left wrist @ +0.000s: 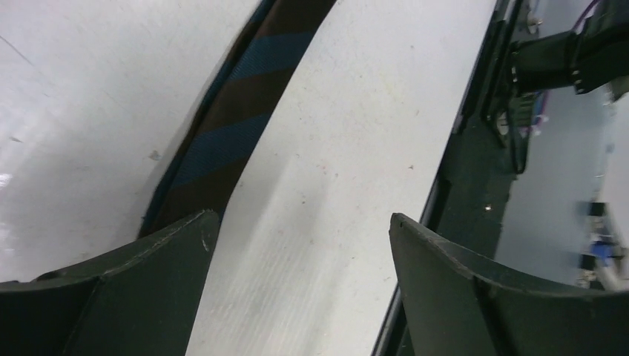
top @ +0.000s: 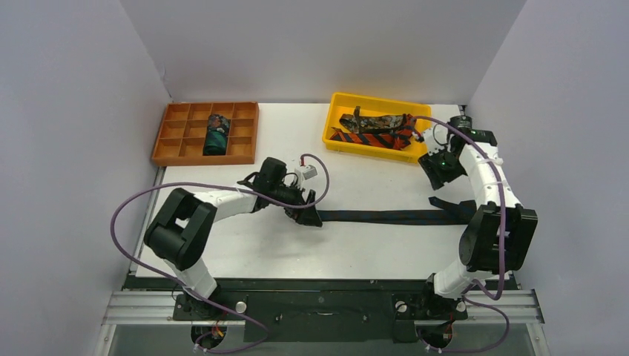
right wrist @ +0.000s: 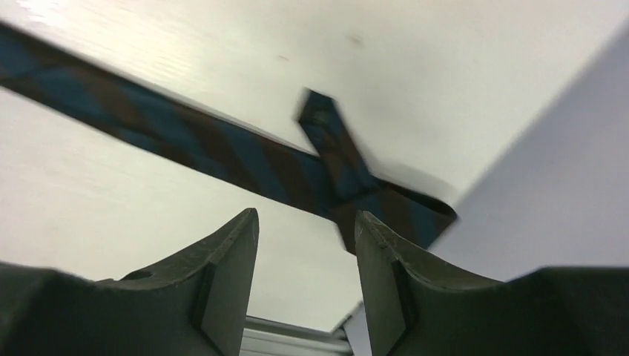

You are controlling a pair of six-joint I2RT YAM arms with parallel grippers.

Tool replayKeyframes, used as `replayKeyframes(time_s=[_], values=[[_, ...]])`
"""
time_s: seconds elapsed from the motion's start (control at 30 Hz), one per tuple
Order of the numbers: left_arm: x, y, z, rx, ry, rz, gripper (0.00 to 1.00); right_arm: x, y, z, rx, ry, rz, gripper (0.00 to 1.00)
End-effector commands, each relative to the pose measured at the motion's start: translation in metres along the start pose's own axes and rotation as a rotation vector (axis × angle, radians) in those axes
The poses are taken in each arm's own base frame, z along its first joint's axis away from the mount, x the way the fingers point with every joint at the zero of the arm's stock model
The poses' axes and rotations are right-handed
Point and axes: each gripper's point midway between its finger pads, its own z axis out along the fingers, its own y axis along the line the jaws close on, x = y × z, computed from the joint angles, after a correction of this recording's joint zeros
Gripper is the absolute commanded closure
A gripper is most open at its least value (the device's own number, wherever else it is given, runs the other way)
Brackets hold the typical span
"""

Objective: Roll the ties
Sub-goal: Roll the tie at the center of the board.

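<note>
A white bench point(top: 371, 178) seen from above, enclosed on 3 sides by pale grey wall panels point(top: 311, 44).

At the far left corner sits an orange-brown compartment tray point(top: 159, 144). A dark teal patterned rolled tie point(top: 216, 134) lies in a compartment near its middle.

Left of the bench's centre, the left hand point(left wrist: 300, 237) is low over the bench. It sits at the left end of a long, narrow dark navy fabric necktie with blue and brown diagonal stripes point(top: 393, 216). The wrist view shows its 2 fingers point(left wrist: 148, 289) spread wide, with only bare bench between them, gripping nothing. The necktie runs out from under 1 finger; whether they touch cannot be told. The necktie lies flat in a straight line toward the right edge, where its end is folded back across itself.

At the far edge, right of centre, a yellow plastic bin point(top: 330, 127) holds 2 loose ties. A mottled brown tie point(top: 378, 121) lies at the back, and a red-orange tie with black stripes point(top: 371, 139) lies in front of it.

Just beside the bin's right end, near the far right corner, the right hand point(right wrist: 305, 248) hangs above the bench. Its fingers are partly open with a narrow gap and hold nothing. Its wrist view looks down on the necktie's folded end by the right edge.
</note>
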Motion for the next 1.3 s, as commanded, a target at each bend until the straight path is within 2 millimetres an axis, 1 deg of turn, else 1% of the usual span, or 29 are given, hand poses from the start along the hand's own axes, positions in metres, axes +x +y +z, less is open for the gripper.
replayKeyframes(time_s=[0.0, 0.03, 0.1, 0.13, 0.17, 0.2, 0.23, 0.27, 0.33, 0.37, 0.4, 0.43, 0.47, 0.5, 0.53, 0.57, 0.67, 0.73, 0.77, 0.8, 0.83, 0.87, 0.9, 0.93, 1.03, 1.13, 1.2, 1.23, 1.27], values=[[-0.018, 0.007, -0.028, -0.117, 0.011, 0.247, 0.15, -0.038, 0.079, -0.012, -0.285, -0.133, 0.019, 0.53], [-0.021, 0.011, -0.033, -0.136, 0.0, 0.253, 0.14, -0.046, 0.093, -0.009, -0.313, -0.144, 0.0, 0.53], [-0.017, 0.02, -0.04, -0.169, -0.005, 0.243, 0.15, -0.06, 0.12, -0.004, -0.383, -0.169, 0.001, 0.54], [-0.019, 0.022, -0.043, -0.181, -0.017, 0.249, 0.16, -0.06, 0.129, 0.002, -0.404, -0.154, 0.017, 0.54], [-0.02, 0.025, -0.046, -0.192, -0.022, 0.255, 0.16, -0.069, 0.142, 0.005, -0.421, -0.169, -0.009, 0.54], [-0.021, 0.024, -0.049, -0.197, -0.023, 0.294, 0.17, -0.069, 0.15, 0.01, -0.438, -0.156, -0.001, 0.56], [-0.023, 0.024, -0.052, -0.198, -0.023, 0.327, 0.17, -0.076, 0.163, 0.011, -0.464, -0.166, -0.011, 0.58], [-0.022, 0.022, -0.057, -0.198, -0.009, 0.404, 0.18, -0.077, 0.17, 0.016, -0.484, -0.154, -0.008, 0.59], [-0.021, 0.021, -0.064, -0.205, 0.017, 0.546, 0.19, -0.086, 0.193, 0.019, -0.546, -0.157, 0.008, 0.61], [-0.02, 0.024, -0.067, -0.209, 0.036, 0.636, 0.19, -0.094, 0.202, 0.019, -0.578, -0.176, 0.043, 0.62], [-0.015, 0.026, -0.07, -0.22, 0.066, 0.665, 0.2, -0.097, 0.212, 0.023, -0.601, -0.168, 0.051, 0.63], [-0.015, 0.029, -0.073, -0.226, 0.091, 0.735, 0.21, -0.106, 0.22, 0.026, -0.628, -0.177, 0.089, 0.65], [-0.005, 0.034, -0.073, -0.237, 0.146, 0.733, 0.22, -0.11, 0.229, 0.027, -0.646, -0.179, 0.093, 0.66], [-0.009, 0.036, -0.074, -0.245, 0.162, 0.76, 0.23, -0.119, 0.237, 0.03, -0.669, -0.186, 0.126, 0.67], [0.001, 0.041, -0.073, -0.243, 0.209, 0.726, 0.25, -0.126, 0.245, 0.031, -0.68, -0.203, 0.118, 0.68], [-0.004, 0.041, -0.072, -0.244, 0.208, 0.705, 0.26, -0.128, 0.251, 0.036, -0.688, -0.192, 0.126, 0.68], [0.0, 0.042, -0.059, -0.232, 0.222, 0.649, 0.27, -0.135, 0.269, 0.043, -0.689, -0.176, 0.1, 0.69], [0.0, 0.042, -0.048, -0.248, 0.241, 0.676, 0.28, -0.132, 0.275, 0.055, -0.669, -0.146, 0.079, 0.69], [0.001, 0.048, -0.047, -0.286, 0.266, 0.698, 0.27, -0.128, 0.277, 0.064, -0.664, -0.12, 0.076, 0.69], [0.004, 0.045, -0.038, -0.282, 0.293, 0.723, 0.27, -0.124, 0.279, 0.068, -0.653, -0.101, 0.074, 0.69], [0.007, 0.052, -0.034, -0.307, 0.324, 0.736, 0.27, -0.118, 0.28, 0.076, -0.649, -0.072, 0.078, 0.69], [0.005, 0.049, -0.029, -0.31, 0.335, 0.756, 0.27, -0.114, 0.278, 0.081, -0.632, -0.057, 0.068, 0.69], [0.008, 0.053, -0.025, -0.323, 0.358, 0.756, 0.26, -0.107, 0.278, 0.088, -0.626, -0.034, 0.063, 0.69], [0.004, 0.053, -0.023, -0.332, 0.356, 0.763, 0.26, -0.103, 0.275, 0.093, -0.604, -0.025, 0.047, 0.69], [0.001, 0.056, -0.016, -0.348, 0.374, 0.776, 0.26, -0.086, 0.269, 0.11, -0.555, 0.029, 0.03, 0.7], [-0.002, 0.044, -0.011, -0.296, 0.362, 0.776, 0.29, -0.07, 0.258, 0.121, -0.498, 0.075, 0.008, 0.73], [0.001, 0.029, -0.01, -0.236, 0.34, 0.741, 0.33, -0.062, 0.251, 0.125, -0.478, 0.096, 0.002, 0.74], [-0.005, 0.017, -0.01, -0.212, 0.295, 0.73, 0.35, -0.058, 0.247, 0.125, -0.472, 0.105, 0.005, 0.74], [-0.001, 0.013, -0.011, -0.207, 0.275, 0.672, 0.35, -0.057, 0.244, 0.123, -0.465, 0.101, -0.002, 0.74]])
